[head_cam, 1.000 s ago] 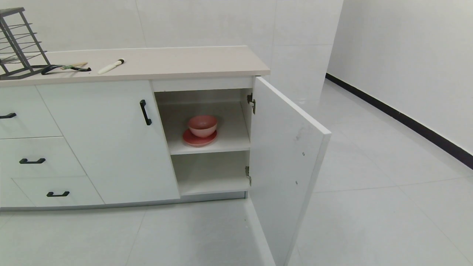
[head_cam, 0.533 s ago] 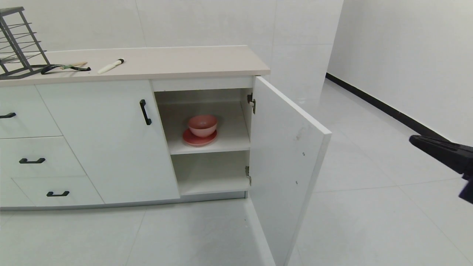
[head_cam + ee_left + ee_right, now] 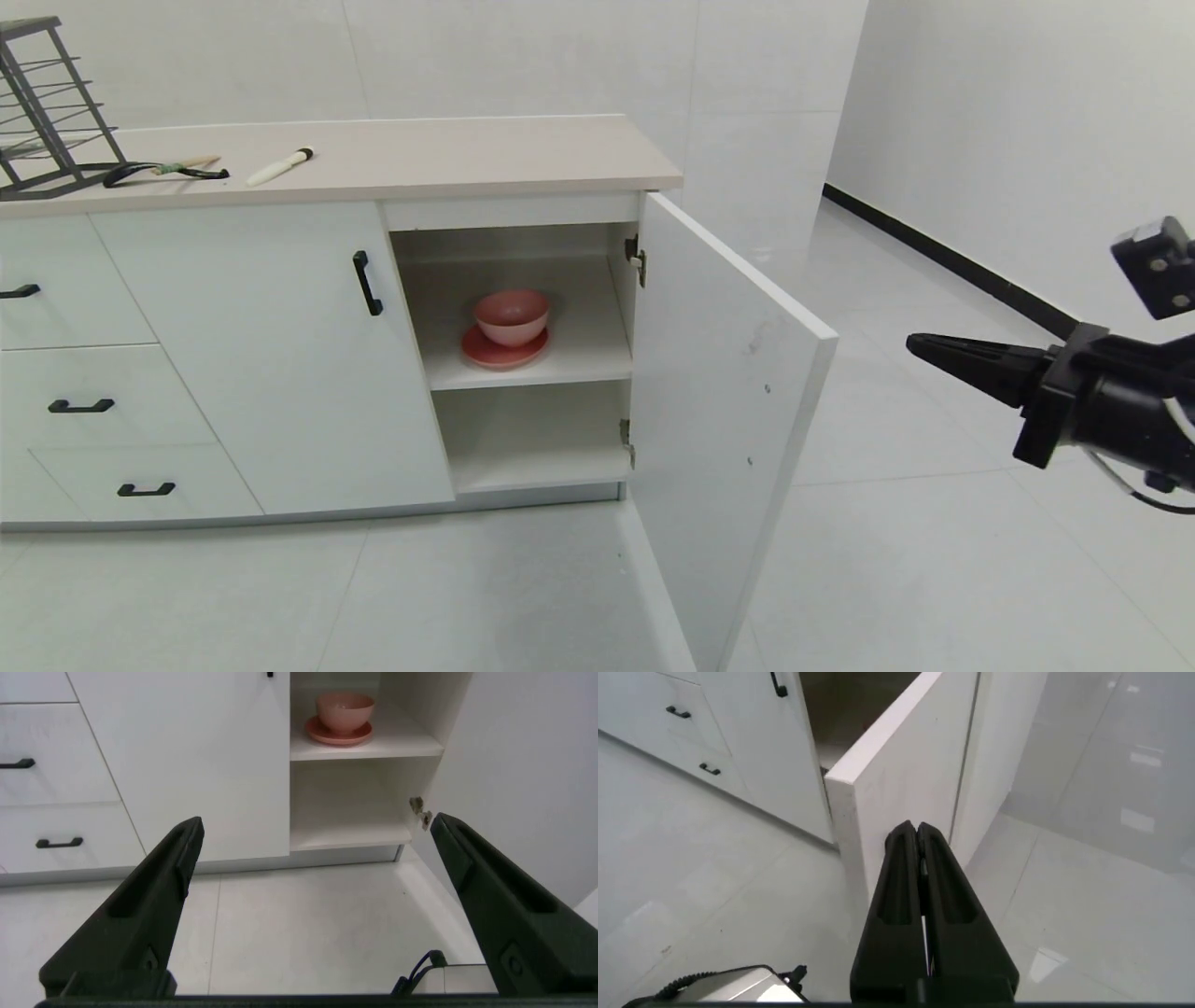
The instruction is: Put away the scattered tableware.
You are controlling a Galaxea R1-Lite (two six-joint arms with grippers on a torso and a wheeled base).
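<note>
Noted pink bowl (image 3: 512, 317) stacked on red plate (image 3: 504, 353), both on upper shelf (image 3: 588, 347) of the cabinet (image 3: 509, 213), with door (image 3: 719, 392) swung open at 3 o'clock of them. Found right gripper (image 3: 920, 347) at 3 o'clock of the door's free edge, near but apart, fingers pressed together, holding nothing. Saw left gripper (image 3: 318, 826) spread wide, empty, facing the open cabinet. On counter (image 3: 467, 154), toward 10 o'clock of the bowl: wire rack (image 3: 47, 103) and a white-handled utensil (image 3: 280, 168), possibly a knife
</note>
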